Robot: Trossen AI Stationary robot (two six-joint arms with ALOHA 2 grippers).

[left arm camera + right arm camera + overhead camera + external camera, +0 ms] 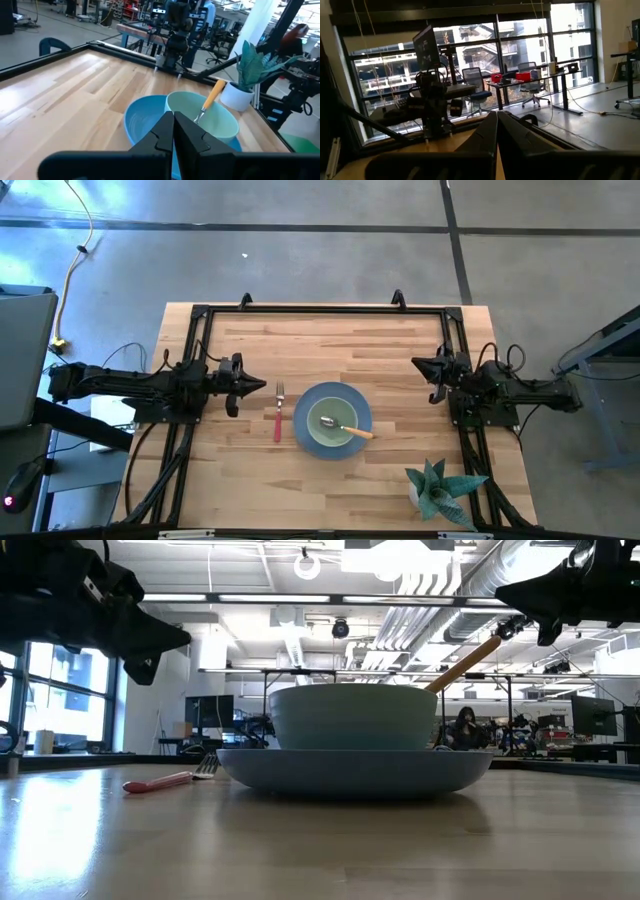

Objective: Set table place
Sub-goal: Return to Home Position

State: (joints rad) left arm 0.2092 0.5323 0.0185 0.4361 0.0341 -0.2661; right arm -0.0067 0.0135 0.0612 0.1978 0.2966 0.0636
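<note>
1. High view, looking straight down. The table (350, 345), light wood planks in a black rail frame, fills the middle. The place setting lies in its near half, about midway between left and right.
2. The blue-grey plate (304, 406) lies flat, and the pale green bowl (322, 438) stands on it. The spoon (352, 430) rests in the bowl, its orange handle slanting out over the rim to the right. The fork (278, 418) lies on the wood just left of the plate, not touching it, with its red handle toward the near edge. A spiky teal plant (441, 488) in a white pot stands by the near right corner.
3. My left claw (260, 388) points right from the left side, its tip near the fork's tines. The fingers are pressed together and hold nothing. My right claw (416, 363) points left from the right side, also closed and empty, well apart from the plate.
4. Low view, level with the wood. The bowl (340, 720) on the plate (300, 768) fills the middle. The fork (165, 781) lies to the left, and the spoon's handle (462, 665) rises to the right. My left claw (183, 640) and right claw (500, 587) hang high, clear of the wood.
5. Left wrist view. My two dark fingers (162, 135) meet in a closed point. Beyond them are the plate (142, 117), the bowl (222, 122) with the spoon (214, 95), the plant (255, 65) and my right arm (177, 30).
6. Right wrist view. My fingers (487, 132) are closed together and empty. My left arm (432, 107) is across the table, with windows and office chairs behind it.
</note>
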